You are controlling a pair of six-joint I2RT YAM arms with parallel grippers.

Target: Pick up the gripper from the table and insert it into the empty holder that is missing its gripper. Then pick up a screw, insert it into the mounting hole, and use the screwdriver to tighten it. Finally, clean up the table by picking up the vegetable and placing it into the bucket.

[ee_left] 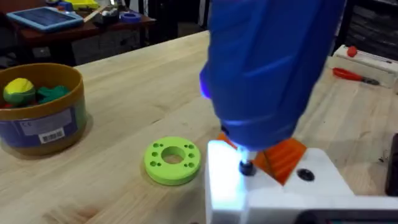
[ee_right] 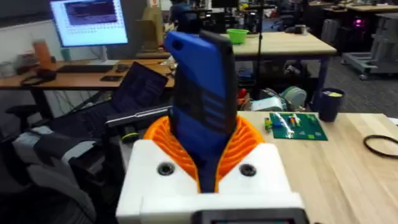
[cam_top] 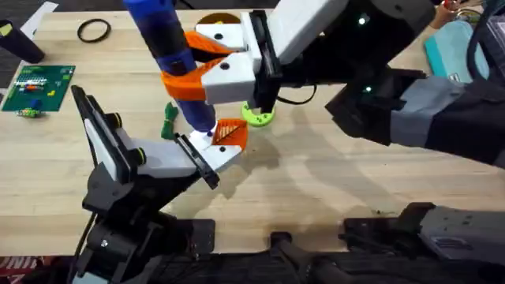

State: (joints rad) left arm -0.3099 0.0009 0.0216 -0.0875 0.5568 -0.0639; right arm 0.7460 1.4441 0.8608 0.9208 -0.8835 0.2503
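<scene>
My right gripper [cam_top: 185, 59] [ee_right: 202, 155] reaches in from the right and is shut on the blue screwdriver [cam_top: 162, 31] [ee_left: 267, 68] [ee_right: 202, 81], held upright. The screwdriver's narrow tip presses down on the white holder [cam_top: 170, 162] [ee_left: 280, 193] at the end of the left arm. The small orange-ribbed gripper [cam_top: 230, 132] [ee_left: 286, 155] sits in that holder right beside the tip. A green vegetable [cam_top: 169, 121] lies on the table just left of the screwdriver. The yellow bucket [cam_top: 219, 19] [ee_left: 43, 124] stands behind, partly hidden by my right gripper, with a yellow ball and green items inside.
A lime-green disc [cam_top: 258, 117] [ee_left: 172, 160] lies just right of the holder. At the far left are a thin black ring [cam_top: 94, 30] and a green circuit board [cam_top: 38, 87] [ee_right: 295, 126]. A blue cloth [cam_top: 454, 43] lies at the far right.
</scene>
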